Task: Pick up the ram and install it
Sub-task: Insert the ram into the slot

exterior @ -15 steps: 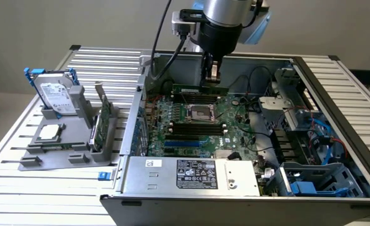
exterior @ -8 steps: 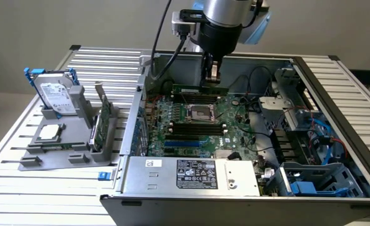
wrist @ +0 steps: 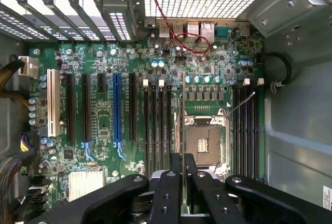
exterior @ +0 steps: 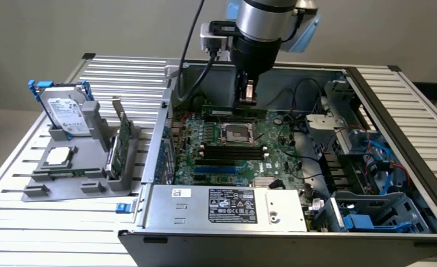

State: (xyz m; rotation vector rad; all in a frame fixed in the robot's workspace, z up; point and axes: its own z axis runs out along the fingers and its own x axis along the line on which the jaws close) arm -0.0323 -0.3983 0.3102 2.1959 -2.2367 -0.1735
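My gripper [exterior: 246, 101] reaches down into the open computer case [exterior: 175, 111] and is shut on the ram [exterior: 229, 113], a thin green stick held level well above the motherboard [exterior: 278, 153], at the near side of the CPU socket [exterior: 237, 132]. In the wrist view the ram [wrist: 182, 125] shows edge-on as a thin line running out from between the two black fingers [wrist: 170, 187]. It lies over the board between the empty black memory slots [wrist: 156, 125] and the CPU socket [wrist: 207, 143]. More slots [wrist: 244, 130] lie beyond the socket. The ram touches no slot.
In the exterior view's left, a grey fixture [exterior: 40, 189] holds a silver hard drive [exterior: 66, 114], a green card with a metal bracket [exterior: 120, 142] and a small chip [exterior: 60, 157]. The power supply [exterior: 226, 206], drive cage [exterior: 367, 217] and cables [exterior: 385, 161] crowd the case.
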